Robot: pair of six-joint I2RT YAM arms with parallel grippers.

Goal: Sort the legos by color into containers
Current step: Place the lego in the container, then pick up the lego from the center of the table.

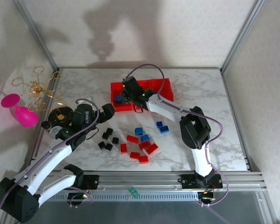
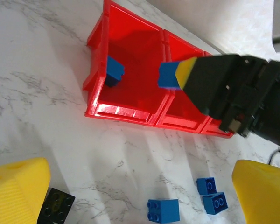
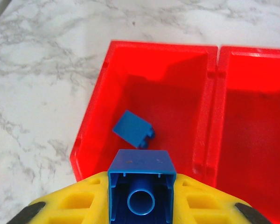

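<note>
Right gripper (image 3: pixel 140 198): I've got one blue brick (image 3: pixel 140 163) pinched above a red bin (image 3: pixel 95 121).
One loose brick (image 3: pixel 133 129) lies beyond those jaws; my left gripper (image 2: pixel 140 189) gapes, empty.

White-grey marbled table top (image 1: pixel 210 93), soft even light. Pale patterned back wall (image 1: pixel 177 28) behind far edge, with broad blurred shadows (image 1: pixel 113 25) on it. Side walls same pale pattern. Aluminium left post (image 1: pixel 37 35) slants up from far-left corner, right post (image 1: pixel 240 35) from far-right corner. Slotted aluminium rail (image 1: pixel 149 179) along near edge.
</note>
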